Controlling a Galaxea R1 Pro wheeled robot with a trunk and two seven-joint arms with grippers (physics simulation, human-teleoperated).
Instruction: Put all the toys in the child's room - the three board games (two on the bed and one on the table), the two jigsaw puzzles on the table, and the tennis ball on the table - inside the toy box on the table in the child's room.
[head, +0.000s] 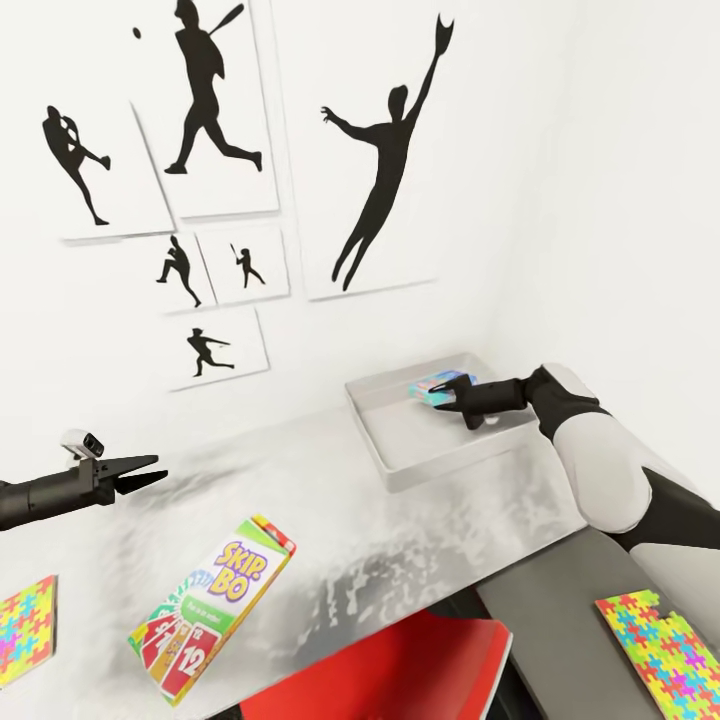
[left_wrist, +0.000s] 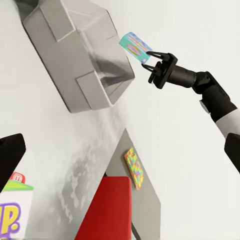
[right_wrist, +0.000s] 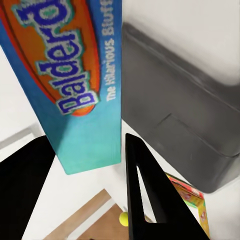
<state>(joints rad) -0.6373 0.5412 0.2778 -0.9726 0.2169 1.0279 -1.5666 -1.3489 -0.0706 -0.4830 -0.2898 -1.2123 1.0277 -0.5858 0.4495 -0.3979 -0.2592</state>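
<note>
Red, a flat-topped piece of furniture (head: 420, 660) sits nearest the robot, tucked against the surface's (head: 330, 500) front edge. On either side of it lies a mosaic jigsaw puzzle: one (head: 25, 625) at the left edge, the other (head: 665, 650) on the lower dark top at the right. Just beyond, the Skip-Bo box (head: 215, 605) lies at an angle on the pale top, well apart from the bin, so it is not yet packed. The left gripper (head: 135, 472) hovers above the surface near it, jaws spread and holding nothing, probably waiting its turn.

Farther back, the light grey toy box (head: 400, 440) stands on the surface by the wall. The right gripper (head: 450, 402) reaches over its open top with jaws clamped on one end of the blue Balderdash box (head: 440, 387), which hangs out over the bin's interior; this looks like the moment before release. In the right wrist view a small yellow-green tennis ball (right_wrist: 123, 219) shows far below. Silhouette posters (head: 375, 150) cover the wall behind.
</note>
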